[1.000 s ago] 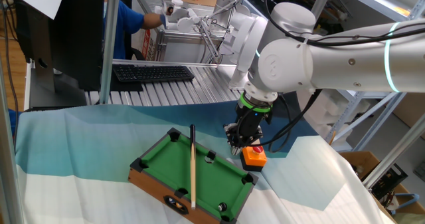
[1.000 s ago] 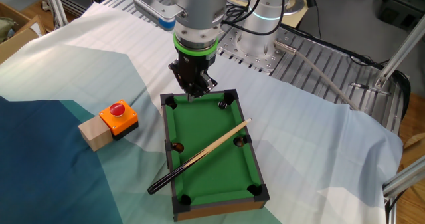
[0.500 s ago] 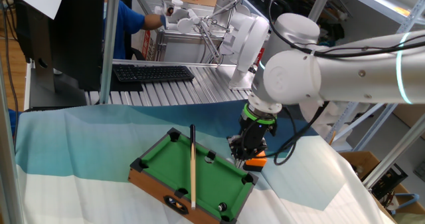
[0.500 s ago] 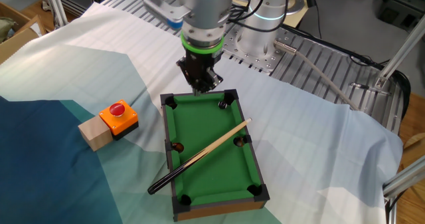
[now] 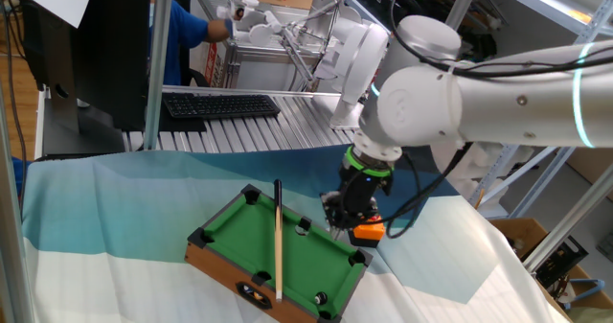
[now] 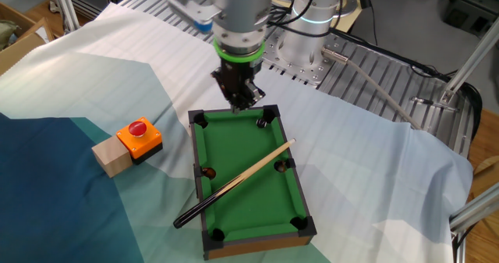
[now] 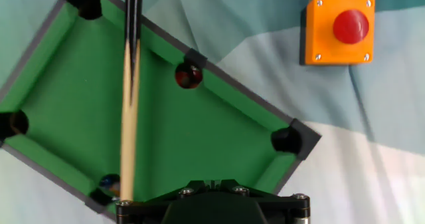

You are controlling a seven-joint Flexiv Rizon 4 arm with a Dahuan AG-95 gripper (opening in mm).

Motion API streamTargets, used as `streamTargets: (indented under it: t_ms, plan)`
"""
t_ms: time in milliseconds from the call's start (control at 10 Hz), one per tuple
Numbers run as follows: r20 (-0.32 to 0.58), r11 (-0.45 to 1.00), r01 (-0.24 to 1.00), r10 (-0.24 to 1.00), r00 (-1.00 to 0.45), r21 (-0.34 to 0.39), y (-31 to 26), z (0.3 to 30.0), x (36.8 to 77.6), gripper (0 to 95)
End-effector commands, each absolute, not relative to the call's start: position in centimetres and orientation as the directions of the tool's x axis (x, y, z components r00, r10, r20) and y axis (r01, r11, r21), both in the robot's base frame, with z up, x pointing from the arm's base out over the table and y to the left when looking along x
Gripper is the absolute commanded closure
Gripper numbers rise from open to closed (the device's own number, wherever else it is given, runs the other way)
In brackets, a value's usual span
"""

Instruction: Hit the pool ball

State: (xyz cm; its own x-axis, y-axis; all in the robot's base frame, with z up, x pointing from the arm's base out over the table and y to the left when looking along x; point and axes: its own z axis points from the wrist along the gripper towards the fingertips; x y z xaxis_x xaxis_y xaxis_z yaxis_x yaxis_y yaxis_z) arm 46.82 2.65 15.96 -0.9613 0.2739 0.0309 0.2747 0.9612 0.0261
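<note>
The pool ball (image 6: 263, 123) is a tiny dark ball with a pale glint (image 5: 321, 299). It lies on the green felt just inside a corner pocket of the small pool table (image 6: 204, 150). My gripper (image 6: 242, 104) hangs shut and holds nothing, just over the table's short end rail and a little left of that ball. In the hand view only the gripper (image 7: 211, 183) tips show at the bottom edge, and that corner is out of frame. The wooden cue stick (image 6: 238, 183) lies slantwise across the felt (image 7: 128, 111).
An orange button box (image 6: 138, 136) next to a wood block stands on the cloth beside the table (image 7: 337, 28). A dark reddish ball (image 7: 189, 76) sits in a side pocket. Another small ball (image 7: 109, 182) lies by the cue's pale end. A keyboard (image 5: 220, 104) lies behind.
The gripper has slid along the table's end rail toward the corner with the ball, and its jaws have closed the last bit. Cue and balls have not moved.
</note>
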Motion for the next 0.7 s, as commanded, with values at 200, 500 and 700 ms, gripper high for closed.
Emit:
streamTargets:
  t_ms: [200, 500, 700]
  plan:
    - [0.043, 0.95, 0.312, 0.311, -0.949, 0.024, 4.4, 15.8, 49.4, 95.0]
    - [0.045, 0.951, 0.31, 0.309, -0.95, 0.019, 4.7, 16.1, 52.1, 95.0]
    - [0.039, 0.954, 0.299, 0.298, -0.954, 0.015, 4.6, 16.0, 54.0, 95.0]
